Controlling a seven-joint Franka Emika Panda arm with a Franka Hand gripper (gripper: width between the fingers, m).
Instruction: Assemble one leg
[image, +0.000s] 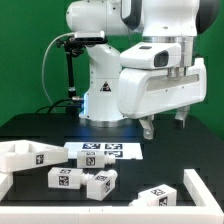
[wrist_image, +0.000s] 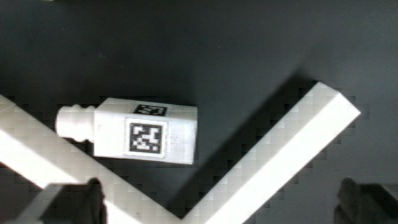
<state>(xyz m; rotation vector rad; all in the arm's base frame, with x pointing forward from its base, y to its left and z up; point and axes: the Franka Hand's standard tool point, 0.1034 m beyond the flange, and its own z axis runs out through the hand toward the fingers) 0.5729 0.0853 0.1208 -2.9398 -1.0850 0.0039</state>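
Note:
Four white legs with tag stickers lie on the black table in the exterior view: three (image: 65, 178), and one near the front right (image: 155, 197). My gripper (image: 165, 127) hangs open and empty well above the table, over the right side. In the wrist view one leg (wrist_image: 139, 128) lies on its side inside the corner of a white angled rail (wrist_image: 294, 125). My gripper (wrist_image: 217, 205) is open there, with dark fingertips (wrist_image: 71, 205) at both edges and nothing between them. It is above the leg and not touching it.
The marker board (image: 100, 152) lies at the table's middle. A large white furniture part (image: 25, 155) lies at the exterior view's left. White rails border the front right (image: 203, 195) and front left (image: 5, 187). The robot base stands behind.

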